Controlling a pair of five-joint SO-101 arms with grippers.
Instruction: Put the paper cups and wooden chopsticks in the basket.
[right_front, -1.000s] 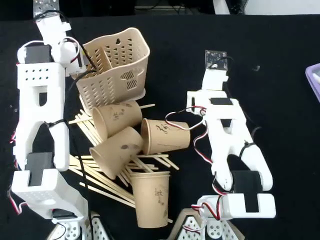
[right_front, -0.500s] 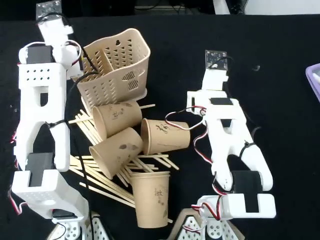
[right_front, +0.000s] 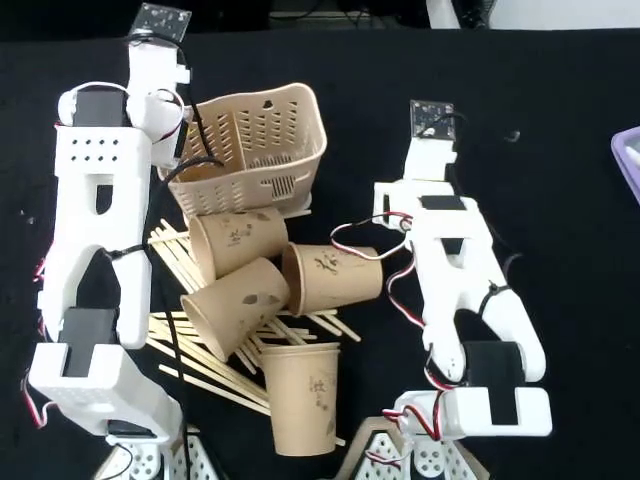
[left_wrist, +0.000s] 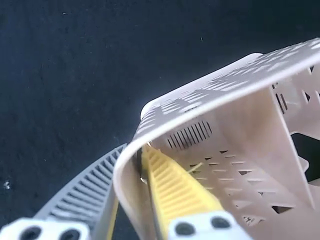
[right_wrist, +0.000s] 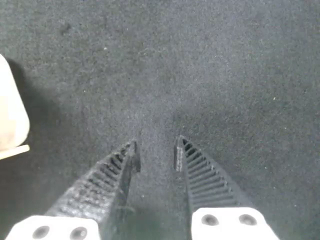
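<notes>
1. The basket (right_front: 262, 140) sits tilted, and I see no cups or chopsticks inside it from the high view.
2. The left gripper (left_wrist: 137, 155) is clamped on the basket's wall at a corner. Its yellow finger (left_wrist: 175, 190) is inside the wall and its grey finger (left_wrist: 85, 190) is outside.
3. Four paper cups (right_front: 237, 238) lie outside the basket, on its side towards the arm bases. The nearest one is just beside the basket's lower wall, two more lie close behind that one, and the fourth (right_front: 301, 398) is farthest from the basket.
4. The wooden chopsticks (right_front: 200, 350) are scattered under and around those cups. A few reach up to the basket's base.
5. The right gripper (right_wrist: 156, 150) is well apart from the basket, on the side away from the left arm. Its jaws are slightly parted with nothing between them, over the black table cover (right_wrist: 225, 75).
</notes>
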